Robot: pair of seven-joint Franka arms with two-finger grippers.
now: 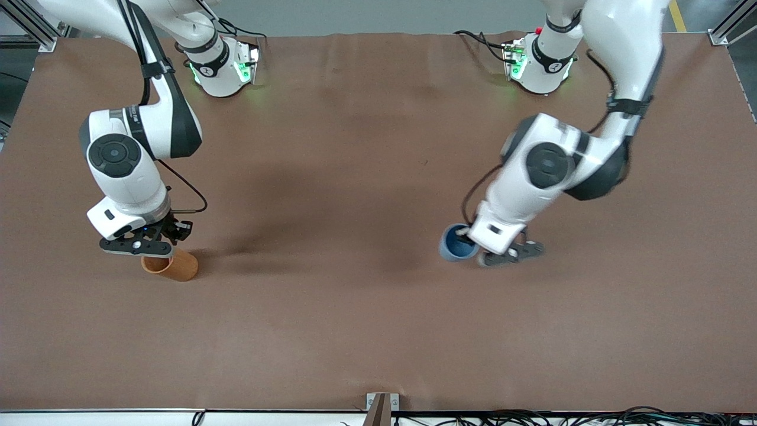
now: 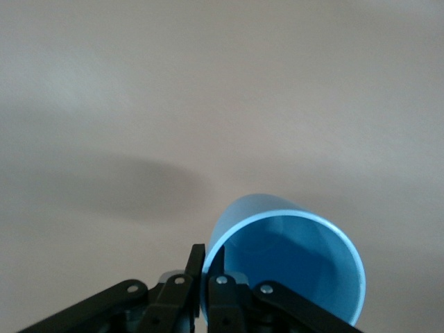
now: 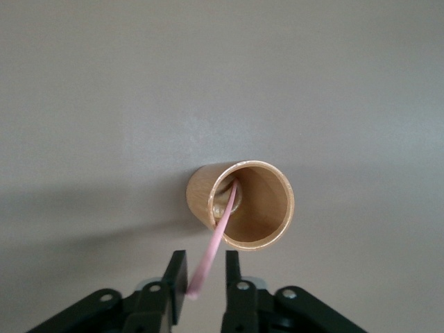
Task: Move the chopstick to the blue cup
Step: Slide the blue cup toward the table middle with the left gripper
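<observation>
Brown cloth covers the whole table [image 1: 366, 319], pretty bare otherwise. Nearest the front camera, toward the right arm's end, sits the orange-brown cup [image 1: 171, 265] with the pink chopstick [image 3: 211, 257] standing in it, leaning out over the rim. The right gripper [image 3: 199, 277] hangs right over that cup, fingers either side of the chopstick's upper end with a small gap showing, so not quite clamped. A bit farther back, toward the left arm's end, is the blue cup [image 1: 456, 242]. The left gripper [image 2: 203, 270] has its fingers pinched tight on the cup's rim.
</observation>
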